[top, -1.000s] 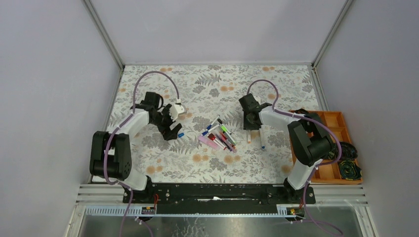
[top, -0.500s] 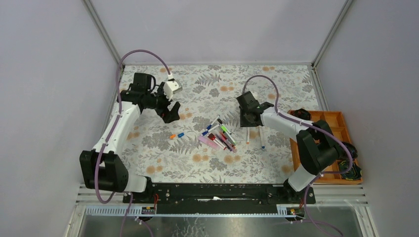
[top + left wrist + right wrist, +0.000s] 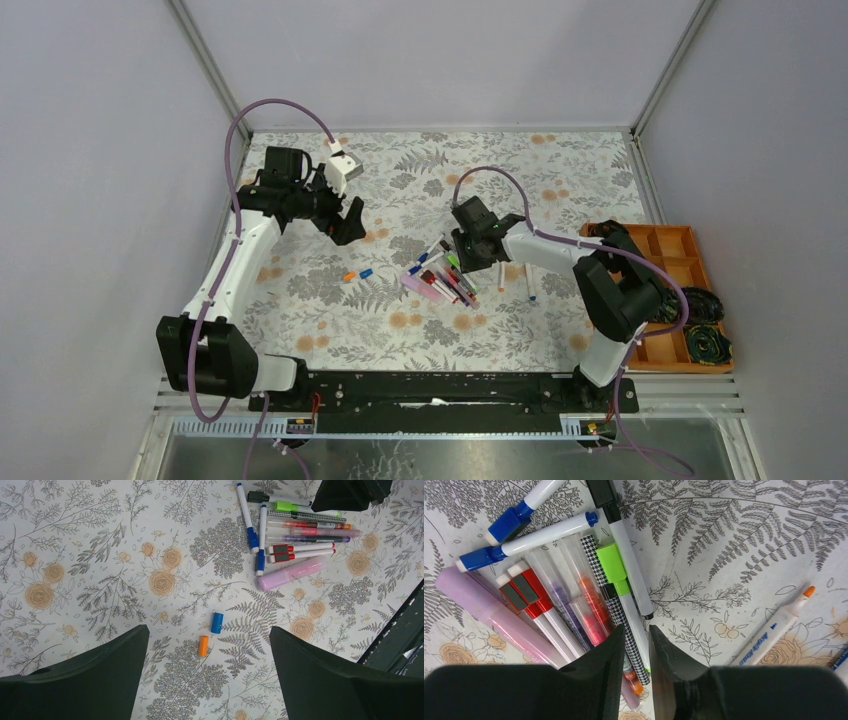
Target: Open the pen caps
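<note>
The pens [image 3: 440,275] lie in a pile mid-table, several still capped in blue, red, green and black. Two loose pen caps, a blue one [image 3: 216,622] and an orange one [image 3: 203,645], lie left of the pile, also in the top view [image 3: 357,274]. My left gripper [image 3: 348,228] is open and empty, high above those caps [image 3: 207,628]. My right gripper [image 3: 462,252] hangs low over the pile. Its jaws [image 3: 636,627] stand narrowly apart, straddling the white barrel of the green-capped pen [image 3: 611,562]. Two uncapped pens [image 3: 515,278] lie right of the pile.
An orange compartment tray [image 3: 690,245] stands at the right table edge with dark coiled items in it. A fat pink pen [image 3: 422,287] lies at the pile's near left side. The orange-tipped uncapped pen [image 3: 774,627] lies right of my right fingers.
My right gripper moved left from the two uncapped pens onto the pile. My left arm rose and pulled back from the two loose caps, leaving them on the table.
</note>
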`<state>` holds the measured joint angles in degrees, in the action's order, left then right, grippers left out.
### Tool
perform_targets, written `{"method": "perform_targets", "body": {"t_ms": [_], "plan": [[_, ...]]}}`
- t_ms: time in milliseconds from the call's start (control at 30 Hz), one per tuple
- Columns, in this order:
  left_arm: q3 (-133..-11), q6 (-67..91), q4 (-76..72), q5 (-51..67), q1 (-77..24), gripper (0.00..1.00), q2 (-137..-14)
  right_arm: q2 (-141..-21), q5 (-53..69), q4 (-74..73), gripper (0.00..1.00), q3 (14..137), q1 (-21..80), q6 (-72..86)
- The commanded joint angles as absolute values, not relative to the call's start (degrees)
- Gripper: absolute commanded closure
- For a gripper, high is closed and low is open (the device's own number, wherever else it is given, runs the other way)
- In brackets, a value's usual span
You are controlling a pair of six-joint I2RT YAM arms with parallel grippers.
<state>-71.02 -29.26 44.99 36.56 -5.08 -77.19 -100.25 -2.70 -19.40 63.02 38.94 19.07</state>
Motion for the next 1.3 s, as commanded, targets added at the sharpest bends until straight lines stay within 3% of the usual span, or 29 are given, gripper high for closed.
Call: {"method": "perform_targets", "body": {"t_ms": [0, 733, 933, 1067, 1267], "plan": [[-70.68, -28.26, 43.83, 35.65, -4.66, 0.01, -75.89, -101.56, -0.79, -18.49, 0.69, 64.39, 39.31, 17.63], [-71.17, -29.86, 47.77, 39.57, -4.72, 0.02, -75.09, -104.57, -1.75, -18.03, 0.72, 62.91, 39.97, 14.56], [-71.72, -29.97, 48.60, 41.07, -4.74, 0.01, -75.84, -103.03, -0.73, -18.11, 0.81, 61.85, 40.09, 14.52], [-71.84, -30.05, 48.85, 41.80, -4.81, 0.01, -75.87, -101.38, -0.55, -18.52, 0.82, 61.61, 40.12, 14.76], [-71.72, -30.14, 48.85, 43.66, -4.83, 0.01, -75.73, -96.99, -0.33, -20.05, 1.00, 62.58, 40.15, 14.94]]}}
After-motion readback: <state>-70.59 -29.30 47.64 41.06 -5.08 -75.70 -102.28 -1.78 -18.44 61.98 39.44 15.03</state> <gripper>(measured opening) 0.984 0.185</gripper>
